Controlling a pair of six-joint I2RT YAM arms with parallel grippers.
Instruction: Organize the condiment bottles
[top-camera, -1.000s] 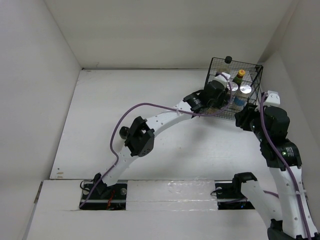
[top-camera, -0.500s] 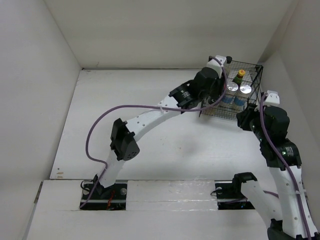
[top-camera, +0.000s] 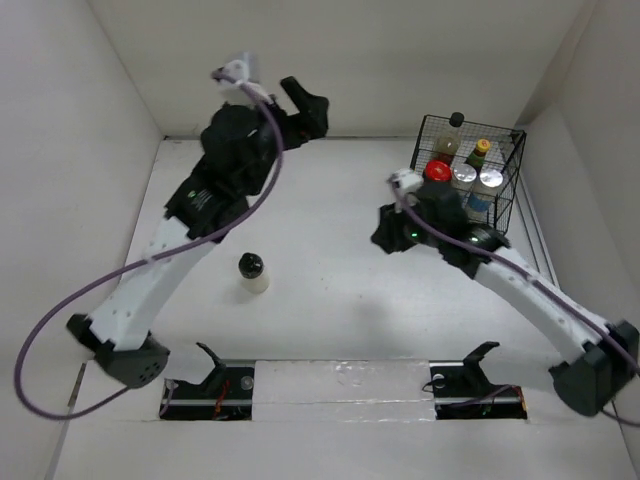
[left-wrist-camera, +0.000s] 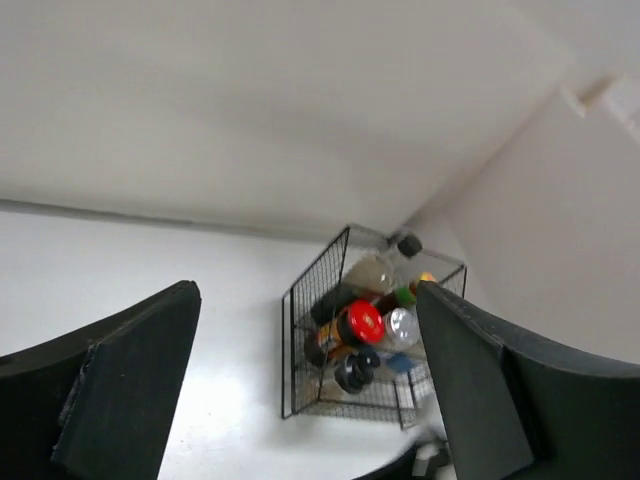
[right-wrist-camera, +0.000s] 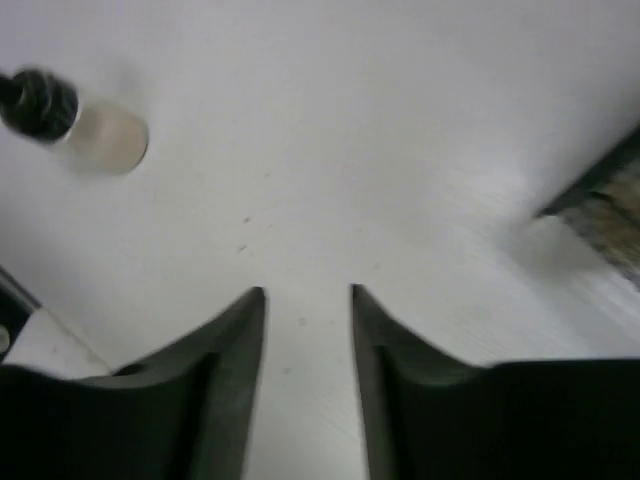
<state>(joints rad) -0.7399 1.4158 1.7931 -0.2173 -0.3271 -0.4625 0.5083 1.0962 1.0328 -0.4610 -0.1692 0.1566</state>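
Note:
A pale jar with a black cap (top-camera: 252, 272) stands alone on the white table, also seen blurred in the right wrist view (right-wrist-camera: 75, 118). The other condiment bottles sit in the black wire basket (top-camera: 505, 200): a red-lidded jar (top-camera: 437, 170), two silver-capped shakers (top-camera: 466, 173), a yellow-capped green bottle (top-camera: 481, 148) and a black-capped bottle (top-camera: 456, 120). My left gripper (top-camera: 305, 105) is raised high near the back wall, open and empty (left-wrist-camera: 305, 290). My right gripper (top-camera: 383, 232) hovers left of the basket, open with nothing between its fingers (right-wrist-camera: 306, 291).
The basket (left-wrist-camera: 290, 350) stands in the back right corner against the walls. White walls enclose the table on three sides. The arm bases sit on a rail at the near edge (top-camera: 340, 385).
My left arm has swung away from the basket, up and to the far left, and its jaws have opened wide. My right arm has reached from beside the basket toward the table's middle.

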